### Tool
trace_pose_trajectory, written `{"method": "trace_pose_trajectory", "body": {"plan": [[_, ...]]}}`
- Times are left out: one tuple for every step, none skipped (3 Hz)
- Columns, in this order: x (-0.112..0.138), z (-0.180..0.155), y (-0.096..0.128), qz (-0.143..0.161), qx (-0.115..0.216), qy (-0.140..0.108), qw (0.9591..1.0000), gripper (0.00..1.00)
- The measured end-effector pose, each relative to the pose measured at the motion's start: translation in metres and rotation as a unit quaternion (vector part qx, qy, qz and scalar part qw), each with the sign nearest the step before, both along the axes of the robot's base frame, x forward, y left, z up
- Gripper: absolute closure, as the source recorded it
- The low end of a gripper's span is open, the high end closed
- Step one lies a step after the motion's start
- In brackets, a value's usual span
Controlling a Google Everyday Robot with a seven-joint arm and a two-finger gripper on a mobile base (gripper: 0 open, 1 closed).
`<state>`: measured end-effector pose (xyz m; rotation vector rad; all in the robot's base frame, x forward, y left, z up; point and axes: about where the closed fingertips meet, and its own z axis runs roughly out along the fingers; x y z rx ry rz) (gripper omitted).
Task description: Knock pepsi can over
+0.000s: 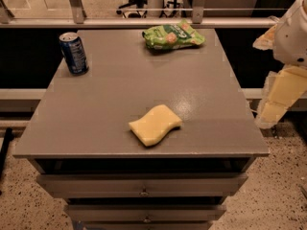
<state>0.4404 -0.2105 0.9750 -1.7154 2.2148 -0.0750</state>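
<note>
**Inspector:** Position of the can?

**Me:** The can (73, 52) stands upright at the far left corner of the tabletop (110, 109), close to the left edge. Nothing touches it. Task not yet done.

**Inspector:** Your pincer?

**Me:** My pincer (274, 107) hangs outside the right edge, roughly midway along it and not over the surface. It is fully open. It is well apart from the can, with the full width of the top between them.

**Inspector:** Obstructions?

**Me:** Two. A yellow sponge (155, 124) lies near the front edge, about the middle. A green snack bag (172, 35) lies at the far edge, right of middle. A diagonal line from my pincer to the can appears to pass between them.

**Inspector:** Recommended method?

**Me:** In my judgement, I should cross above the height of both items, then come down beside the can on its right. Contact should be high, near the silver rim. A low push would more likely slide it than tip it.

**Inspector:** Risk?

**Me:** The left edge. A hard shove leftward could send the can off the corner, and once on its side it will roll. I would keep the push short and slow, angled toward the front edge where there is bare surface, and stop once it tips.
</note>
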Motion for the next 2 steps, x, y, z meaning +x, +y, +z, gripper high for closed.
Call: {"method": "trace_pose_trajectory", "body": {"plan": [[0.012, -0.013, 0.033, 0.016, 0.057, 0.001, 0.9982, 0.0], [0.049, -0.023, 0.136, 0.084, 0.177, 0.003, 0.9806, 0.0]]}}
